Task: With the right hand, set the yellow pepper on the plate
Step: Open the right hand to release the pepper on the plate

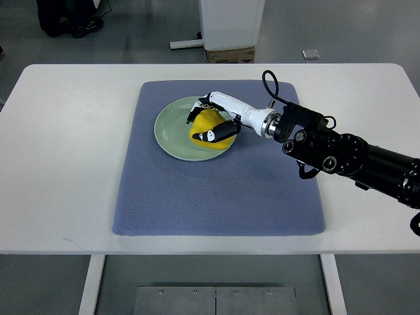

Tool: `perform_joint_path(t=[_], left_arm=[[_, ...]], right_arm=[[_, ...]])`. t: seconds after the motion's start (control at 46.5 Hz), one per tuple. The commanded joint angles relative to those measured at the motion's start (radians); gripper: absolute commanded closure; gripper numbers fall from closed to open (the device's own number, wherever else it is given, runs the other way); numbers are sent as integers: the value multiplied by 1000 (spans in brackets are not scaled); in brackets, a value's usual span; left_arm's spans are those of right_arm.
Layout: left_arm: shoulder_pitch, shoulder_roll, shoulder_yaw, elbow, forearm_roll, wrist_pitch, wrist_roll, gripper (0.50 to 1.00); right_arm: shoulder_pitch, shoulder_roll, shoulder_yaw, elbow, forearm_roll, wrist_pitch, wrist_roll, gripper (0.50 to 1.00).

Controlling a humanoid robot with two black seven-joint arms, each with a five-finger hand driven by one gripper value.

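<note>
Near edge: metal plate on the floor below the desk, a row of small fasteners along it, seam down the middle. Two desk legs visible either side of it.

Desk is white with rounded corners. Blue-grey mat lies on its centre, running slightly skewed, with the front half bare.

Right arm comes in from the right edge, black segmented forearm with round joints, angled up-left across the mat's right side. A black cable loops up over the wrist. Silver wrist coupling, then white right hand with black fingertips.

Pale green plate sits on the far half of the mat, left of centre. Yellow pepper is on the plate, toward its right side, touching the plate surface as far as this angle shows. Right hand's fingers are curled around the pepper: one dark-tipped digit wraps the near side, others hook over the far side. So they are closed on it, not spread. The hand covers the pepper's right and top parts.

Left arm is not in the picture.

Far side, beyond the desk: grey floor, white pedestal with a cardboard box at its base, small flat grey object on the floor to the right, dark shapes at top left, too cropped to identify.
</note>
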Motion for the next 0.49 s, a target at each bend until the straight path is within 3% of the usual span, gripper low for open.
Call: perform_joint_path(t=[0.0, 0.086, 0.473], left_arm=[[0, 0, 0, 0, 1, 0, 0, 500], [0, 0, 0, 0, 0, 0, 0, 500], [0, 0, 0, 0, 0, 0, 0, 500]], right_arm=[[0, 0, 1, 0, 0, 0, 0, 689], [0, 0, 1, -3, 0, 0, 0, 520], [3, 0, 10, -12, 3, 0, -11, 505]])
